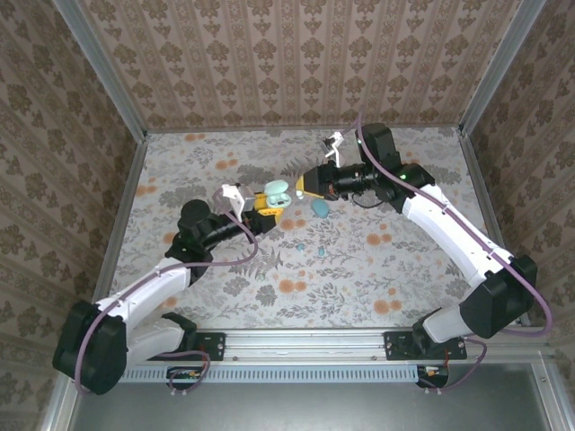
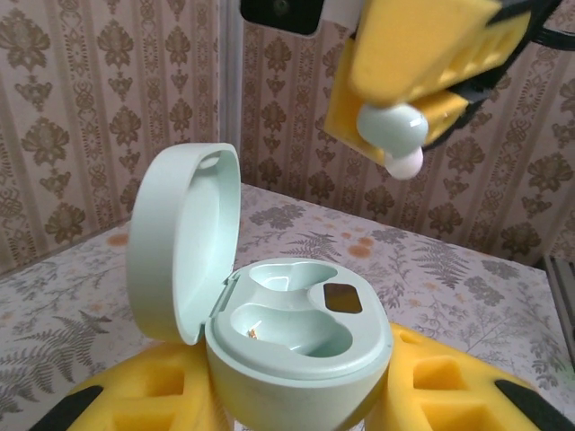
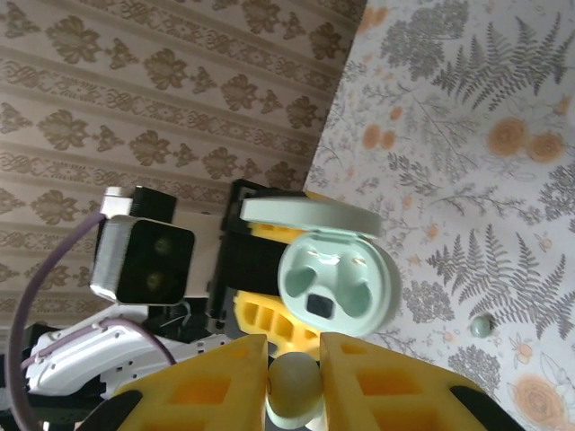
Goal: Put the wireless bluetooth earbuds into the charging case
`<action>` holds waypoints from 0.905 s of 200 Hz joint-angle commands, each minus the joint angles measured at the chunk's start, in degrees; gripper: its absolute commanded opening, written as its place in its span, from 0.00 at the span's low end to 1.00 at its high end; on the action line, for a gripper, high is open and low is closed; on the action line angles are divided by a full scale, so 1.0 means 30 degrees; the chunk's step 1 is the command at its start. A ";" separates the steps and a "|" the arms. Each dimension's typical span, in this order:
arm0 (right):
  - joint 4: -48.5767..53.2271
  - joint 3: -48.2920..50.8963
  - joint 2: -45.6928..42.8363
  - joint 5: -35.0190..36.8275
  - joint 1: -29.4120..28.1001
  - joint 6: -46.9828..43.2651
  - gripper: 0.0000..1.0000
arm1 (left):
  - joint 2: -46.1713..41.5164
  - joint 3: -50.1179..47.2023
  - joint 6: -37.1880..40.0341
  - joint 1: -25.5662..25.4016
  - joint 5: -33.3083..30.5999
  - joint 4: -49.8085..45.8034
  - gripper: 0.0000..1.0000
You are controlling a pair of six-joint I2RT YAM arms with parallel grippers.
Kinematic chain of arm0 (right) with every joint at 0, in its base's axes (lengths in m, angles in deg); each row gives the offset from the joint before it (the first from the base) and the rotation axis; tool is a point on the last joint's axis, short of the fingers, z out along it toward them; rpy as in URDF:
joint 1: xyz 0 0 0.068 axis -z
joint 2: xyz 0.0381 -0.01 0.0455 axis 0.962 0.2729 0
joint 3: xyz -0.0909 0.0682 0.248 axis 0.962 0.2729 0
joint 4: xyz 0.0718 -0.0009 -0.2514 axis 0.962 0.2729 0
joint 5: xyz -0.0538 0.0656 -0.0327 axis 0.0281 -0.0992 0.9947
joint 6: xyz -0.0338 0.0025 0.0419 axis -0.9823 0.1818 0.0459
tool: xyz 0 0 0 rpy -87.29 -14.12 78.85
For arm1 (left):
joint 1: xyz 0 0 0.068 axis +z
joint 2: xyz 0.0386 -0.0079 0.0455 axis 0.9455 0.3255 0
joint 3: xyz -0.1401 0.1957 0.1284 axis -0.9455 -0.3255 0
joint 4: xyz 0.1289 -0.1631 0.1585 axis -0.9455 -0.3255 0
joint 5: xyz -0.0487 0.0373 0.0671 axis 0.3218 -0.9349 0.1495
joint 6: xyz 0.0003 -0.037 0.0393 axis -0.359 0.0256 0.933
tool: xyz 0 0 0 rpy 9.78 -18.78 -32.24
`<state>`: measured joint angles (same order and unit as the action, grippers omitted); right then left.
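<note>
The left hand (image 1: 262, 203) grips an open mint case (image 2: 296, 332), whose base is cut off at the bottom of the left wrist view. The right hand (image 1: 301, 186) pinches an earbud (image 3: 295, 384) just above the case, half hidden between its fingers. On the desk (image 1: 431, 296), tiny loose earbuds (image 1: 321, 248) lie well apart from the walls (image 1: 287, 63).

Test enclosure. Beneath the left gripper (image 1: 263, 205) and the right gripper (image 1: 298, 186) lay a tabletop (image 1: 269, 305) with a pale surface printed with grey ferns and orange blossoms. Beyond and to either side of them stood walls (image 1: 269, 63) papered in beige with brown damask stripes, joined by aluminium corner posts (image 1: 101, 67). On the near side an aluminium rail (image 1: 296, 339) edged the table. Lighting was even and soft.
</note>
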<state>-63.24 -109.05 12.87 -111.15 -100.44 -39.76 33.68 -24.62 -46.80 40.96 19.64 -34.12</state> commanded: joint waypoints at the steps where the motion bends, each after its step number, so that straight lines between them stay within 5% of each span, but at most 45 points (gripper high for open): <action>1: -0.1111 -0.0696 0.0373 -0.1099 0.0005 0.0553 0.24 | 0.0162 0.0976 0.0297 -0.0137 0.1048 0.1063 0.28; 181: -0.3367 -0.0842 0.1541 -0.3095 -0.0380 0.2176 0.24 | 0.0254 0.1601 0.0664 -0.0181 0.1554 0.0606 0.28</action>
<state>-68.66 -110.66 16.48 -115.54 -101.21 -36.76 34.60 -21.91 -46.17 40.96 22.97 -33.29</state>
